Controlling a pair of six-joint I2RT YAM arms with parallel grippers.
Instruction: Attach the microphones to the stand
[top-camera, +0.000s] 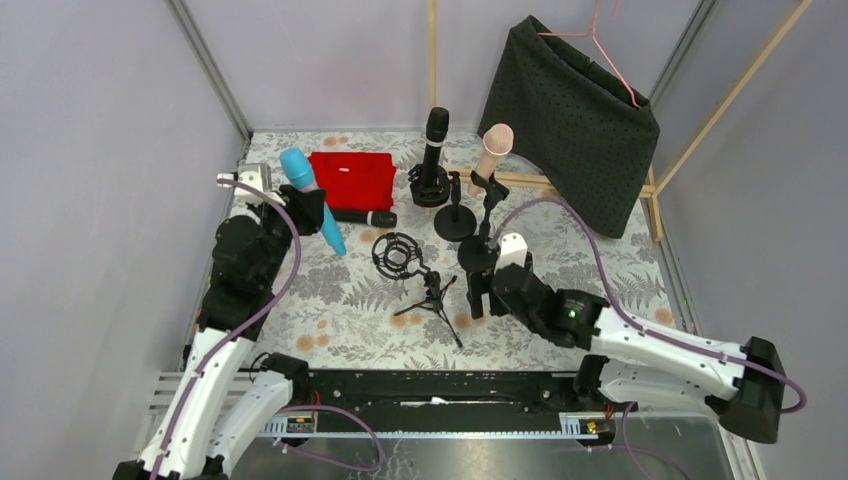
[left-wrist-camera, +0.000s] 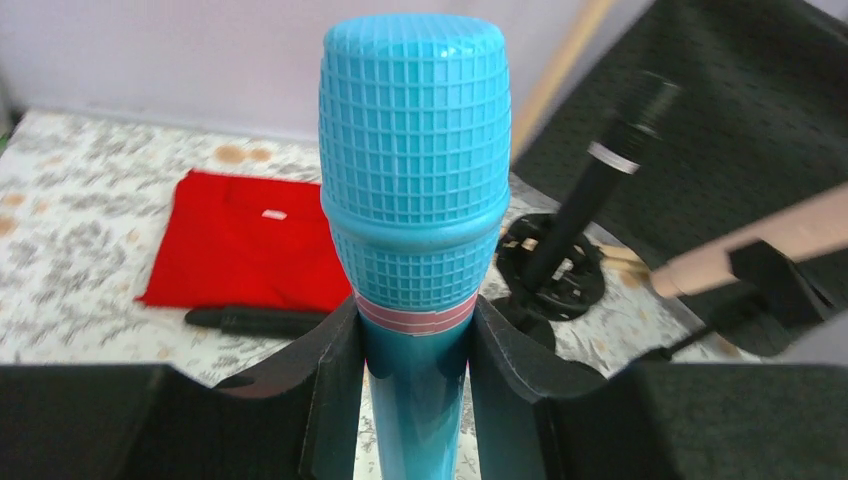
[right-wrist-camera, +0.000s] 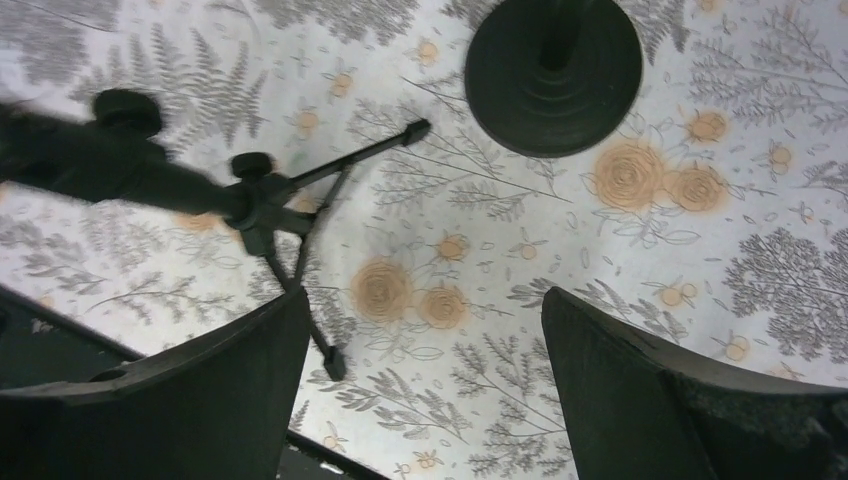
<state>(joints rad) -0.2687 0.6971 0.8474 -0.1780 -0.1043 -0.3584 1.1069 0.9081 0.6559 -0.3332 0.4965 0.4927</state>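
Two look mounted: the black microphone (top-camera: 436, 135) and peach-pink microphone (top-camera: 493, 148) sit upright at the back. Your left gripper (left-wrist-camera: 415, 340) pinches the light blue microphone (left-wrist-camera: 415, 150) beside the red cloth (top-camera: 352, 178). Your right gripper (right-wrist-camera: 425, 330) hangs spread and empty. The second black microphone (top-camera: 365, 217) lies flat, and the tripod stand (top-camera: 428, 290) is unfilled.

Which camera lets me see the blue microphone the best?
The left wrist camera. The blue microphone fills the picture there, with its bumpy grid head and pink band, pinched in the left claw. The top camera shows it small and tilted. The right wrist camera doesn't show it at all.
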